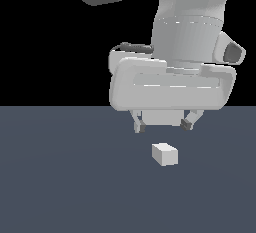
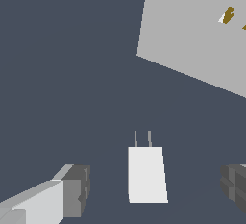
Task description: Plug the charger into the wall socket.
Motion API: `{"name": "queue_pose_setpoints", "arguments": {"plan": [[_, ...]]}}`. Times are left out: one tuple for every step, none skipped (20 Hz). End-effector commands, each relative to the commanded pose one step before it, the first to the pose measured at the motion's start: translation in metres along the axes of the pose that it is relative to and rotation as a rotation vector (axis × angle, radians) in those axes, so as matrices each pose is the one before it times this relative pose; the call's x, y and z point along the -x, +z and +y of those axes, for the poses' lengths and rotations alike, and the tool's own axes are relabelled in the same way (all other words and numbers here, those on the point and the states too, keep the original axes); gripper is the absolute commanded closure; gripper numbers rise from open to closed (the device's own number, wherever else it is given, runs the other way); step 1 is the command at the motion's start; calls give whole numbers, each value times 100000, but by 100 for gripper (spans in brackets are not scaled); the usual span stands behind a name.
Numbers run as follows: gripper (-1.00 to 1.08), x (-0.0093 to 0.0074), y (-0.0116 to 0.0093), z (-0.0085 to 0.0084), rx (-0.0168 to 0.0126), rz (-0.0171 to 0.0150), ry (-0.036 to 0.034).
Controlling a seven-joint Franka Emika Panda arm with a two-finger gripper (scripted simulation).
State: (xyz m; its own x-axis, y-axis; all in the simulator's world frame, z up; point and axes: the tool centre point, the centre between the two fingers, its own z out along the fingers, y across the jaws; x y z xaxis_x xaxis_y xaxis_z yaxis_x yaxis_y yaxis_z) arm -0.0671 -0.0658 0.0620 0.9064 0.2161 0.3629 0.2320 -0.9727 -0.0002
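Right now the gripper [image 1: 162, 125] hangs above the dark blue-grey floor [image 1: 60, 187] with its two fingers spread wide apart and nothing between them. In the exterior view the dark fingertips [image 1: 139, 126] sit just under the broad pale hand body, one to each side, and the charger [image 1: 165, 154] lies on the floor below them, a small white-grey block that no finger touches. It rests roughly beneath the gap of the jaws, a little nearer the finger on the exterior view's right. The wrist view shows the same layout from close up: the charger [image 2: 146, 174] lies flat between the two grey pads [image 2: 77, 191], well clear of both, and two thin prongs [image 2: 142, 138] stick out from one of its short ends. Those prongs point towards the wall socket [image 2: 192, 31], a flat light-grey square plate that stands well apart from the charger, with open floor between them. Two small orange-brown marks [image 2: 228, 15] show on the plate's face, one of them cut by the picture's edge. The socket does not appear in the exterior view, where the arm's large grey links fill the upper part against a black background.
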Motion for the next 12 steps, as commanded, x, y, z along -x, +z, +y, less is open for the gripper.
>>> {"name": "queue_pose_setpoints", "arguments": {"plan": [[-92,49,95,8,4,-23,15],[-92,53,118,0,0,0,0],[-92,74,165,0,0,0,0],[-92,90,222,-18,39,-35,-45],[-92,114,257,0,0,0,0],[-92,133,303,0,0,0,0],[-92,150,362,-13,41,-41,-37],[-92,169,395,0,0,0,0],[-92,184,440,0,0,0,0],[-92,177,452,-15,38,-40,-41],[-92,155,392,0,0,0,0],[-92,133,346,0,0,0,0]]}}
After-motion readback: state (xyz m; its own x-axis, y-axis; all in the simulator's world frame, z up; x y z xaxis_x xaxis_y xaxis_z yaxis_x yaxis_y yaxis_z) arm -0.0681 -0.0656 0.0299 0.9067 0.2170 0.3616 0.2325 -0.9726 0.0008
